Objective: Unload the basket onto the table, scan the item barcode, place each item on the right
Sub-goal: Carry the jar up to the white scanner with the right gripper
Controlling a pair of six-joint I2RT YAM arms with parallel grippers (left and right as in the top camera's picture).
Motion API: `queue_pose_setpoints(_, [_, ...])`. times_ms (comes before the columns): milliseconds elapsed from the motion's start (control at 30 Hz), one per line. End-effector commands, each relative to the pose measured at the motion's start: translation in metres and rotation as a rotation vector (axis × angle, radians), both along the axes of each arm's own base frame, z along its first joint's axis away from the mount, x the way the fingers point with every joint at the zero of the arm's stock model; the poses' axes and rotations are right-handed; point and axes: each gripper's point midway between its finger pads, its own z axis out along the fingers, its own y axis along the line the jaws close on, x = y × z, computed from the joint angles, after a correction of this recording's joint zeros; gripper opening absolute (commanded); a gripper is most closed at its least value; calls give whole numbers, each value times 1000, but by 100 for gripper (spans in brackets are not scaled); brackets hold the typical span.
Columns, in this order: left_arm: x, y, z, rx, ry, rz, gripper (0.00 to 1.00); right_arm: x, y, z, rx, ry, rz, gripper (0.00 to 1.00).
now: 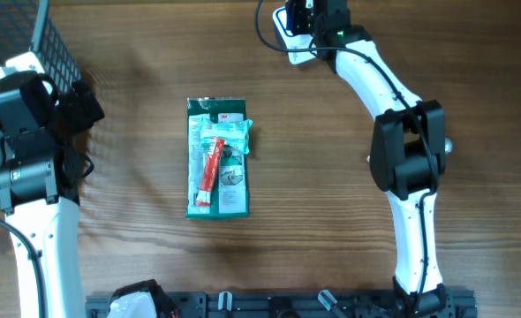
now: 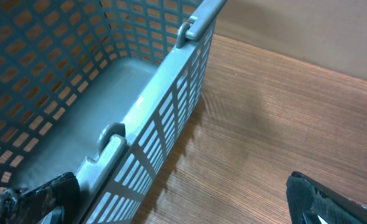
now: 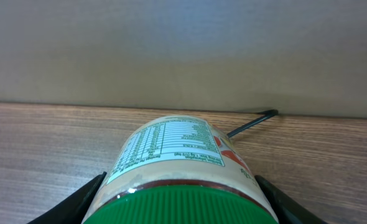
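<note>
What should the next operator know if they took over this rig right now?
Right gripper: closed on a green-lidded jar, label up, at the far edge of the table.
Left gripper: open, empty, over the rim of the mesh basket.
Green packet: flat mid-table.
Done: jar gripped. Left: scan not confirmable; packet not yet handled.

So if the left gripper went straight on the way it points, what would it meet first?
Most likely the mesh basket, whose side wall runs between the open fingers of the left gripper; depth is unclear.
</note>
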Motion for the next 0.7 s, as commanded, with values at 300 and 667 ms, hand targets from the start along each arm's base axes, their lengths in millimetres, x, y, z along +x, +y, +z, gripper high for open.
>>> queue_pose_setpoints(300, [-6,-9,-48,-99,119,-11,100,-5,9,-23,-16,51,55,4])
queue_pose_setpoints(667, [-6,-9,-48,-99,119,-11,100,-2,10,-19,-13,27,57,4])
